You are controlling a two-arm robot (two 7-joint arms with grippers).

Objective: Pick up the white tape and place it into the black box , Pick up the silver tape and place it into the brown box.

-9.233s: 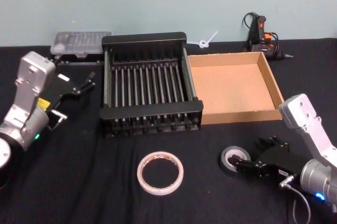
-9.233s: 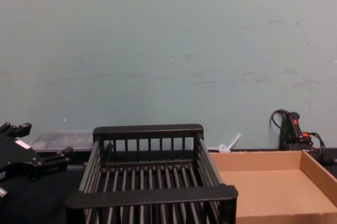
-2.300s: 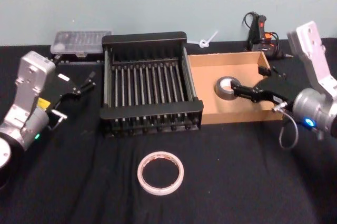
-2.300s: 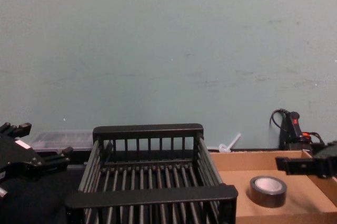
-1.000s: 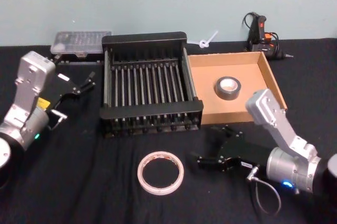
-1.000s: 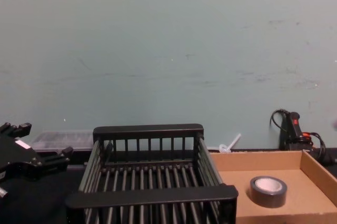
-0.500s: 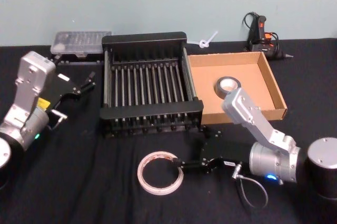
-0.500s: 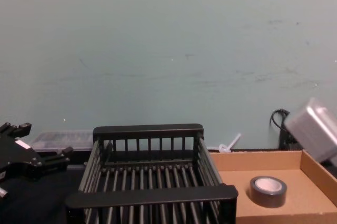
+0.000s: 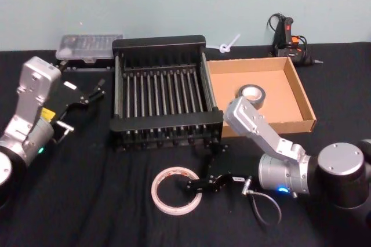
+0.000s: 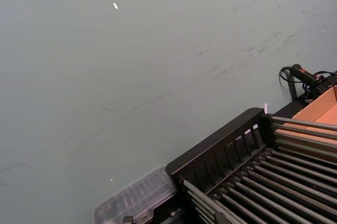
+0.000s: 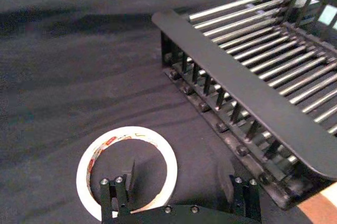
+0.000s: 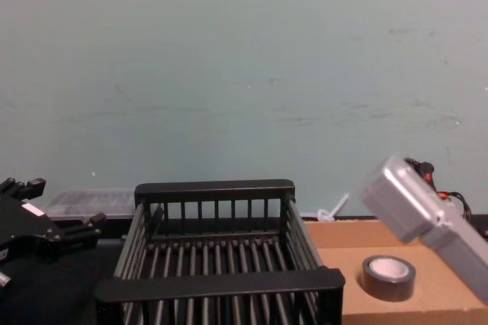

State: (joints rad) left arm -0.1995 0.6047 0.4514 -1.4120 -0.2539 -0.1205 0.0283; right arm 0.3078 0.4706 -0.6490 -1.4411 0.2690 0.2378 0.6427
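The white tape (image 9: 155, 191) lies flat on the black cloth in front of the black box (image 9: 159, 43). My right gripper (image 9: 196, 178) is low at the ring's right side and open. In the right wrist view one finger (image 11: 128, 175) stands inside the white tape (image 11: 131, 132) and the other outside it, toward the black box (image 11: 237, 95). The silver tape (image 9: 251, 93) lies inside the brown box (image 9: 301, 93), also seen from the chest as the silver tape (image 12: 387, 278). My left gripper (image 9: 93, 92) rests open, far left of the crate.
A clear plastic case (image 9: 90, 47) sits behind the crate's left corner. A glue gun (image 9: 285, 35) and a white zip tie (image 9: 227, 44) lie by the back wall. Black cloth is bare around the white ring's left and front.
My right arm has swung left from in front of the brown box to the white tape, its open fingers now astride the ring's rim. The silver tape stays in the brown box.
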